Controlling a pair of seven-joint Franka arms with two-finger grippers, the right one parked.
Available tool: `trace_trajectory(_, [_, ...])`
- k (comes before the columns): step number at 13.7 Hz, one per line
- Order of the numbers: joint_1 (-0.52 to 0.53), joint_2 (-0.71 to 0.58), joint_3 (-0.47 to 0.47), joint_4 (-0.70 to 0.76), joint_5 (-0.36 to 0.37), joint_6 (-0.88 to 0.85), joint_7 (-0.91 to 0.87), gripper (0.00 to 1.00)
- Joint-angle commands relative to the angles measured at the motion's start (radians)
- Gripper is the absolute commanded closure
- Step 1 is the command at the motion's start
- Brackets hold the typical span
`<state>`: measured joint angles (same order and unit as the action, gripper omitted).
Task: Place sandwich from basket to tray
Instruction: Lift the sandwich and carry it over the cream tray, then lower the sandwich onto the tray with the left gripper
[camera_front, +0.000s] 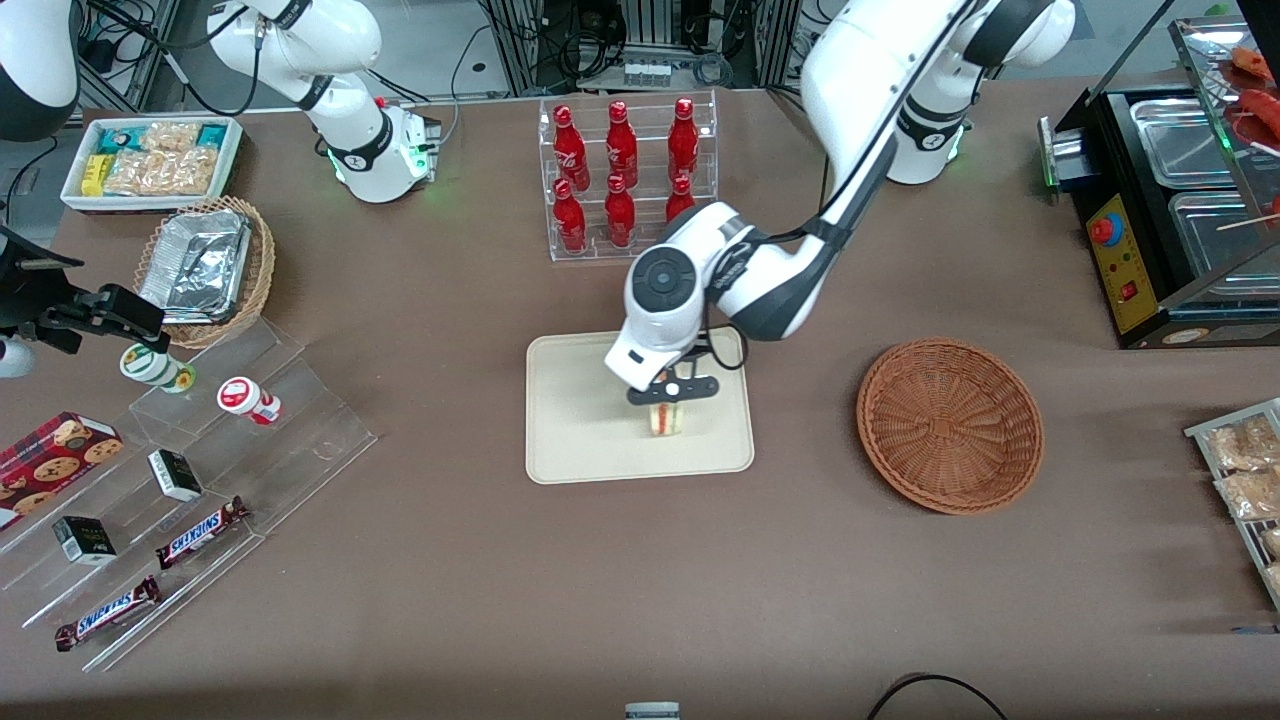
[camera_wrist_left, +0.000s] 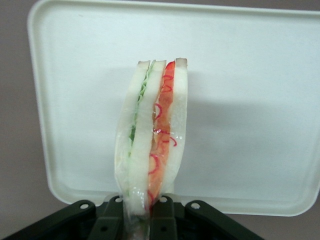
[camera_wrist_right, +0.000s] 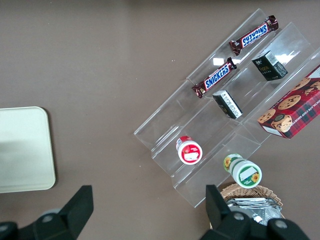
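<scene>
My pincer (camera_front: 668, 400) is clamped on the sandwich (camera_wrist_left: 152, 140), holding it upright on its edge over the tray (camera_front: 570, 420), near the tray's middle. From the wrist the wedge stands with its filling layers facing the camera, its lower end pinched between my fingers (camera_wrist_left: 162, 220). I cannot tell whether its tip already touches the tray or hangs just above it.

The risk, as I judge it, is the release. The sandwich is tall and narrow as I hold it, so if I let go while it stands on edge it will likely topple, and it could fall against the rim or partly off. Its wrapper looks slick and soft; squeezing harder may crush the bread, and opening too high would drop it.

The basket sits apart on the worktop toward my arm's end, with nothing in it. The bottle rack (camera_front: 625, 175) stands farther from the front camera than the tray, clear of my path. The acrylic steps (camera_front: 215, 470) with snack bars lie toward the parked arm's end. Nothing blocks the tray.
</scene>
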<state>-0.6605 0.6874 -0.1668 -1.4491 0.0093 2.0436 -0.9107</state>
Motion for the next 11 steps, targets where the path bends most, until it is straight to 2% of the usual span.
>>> trace_trajectory(1, [-0.059,0.116,0.015,0.160,0.009,-0.040,-0.062,1.00])
trace_trajectory(5, [-0.094,0.176,0.015,0.226,0.075,-0.048,-0.155,1.00])
trace_trajectory(11, [-0.093,0.173,0.018,0.236,0.100,-0.075,-0.180,1.00])
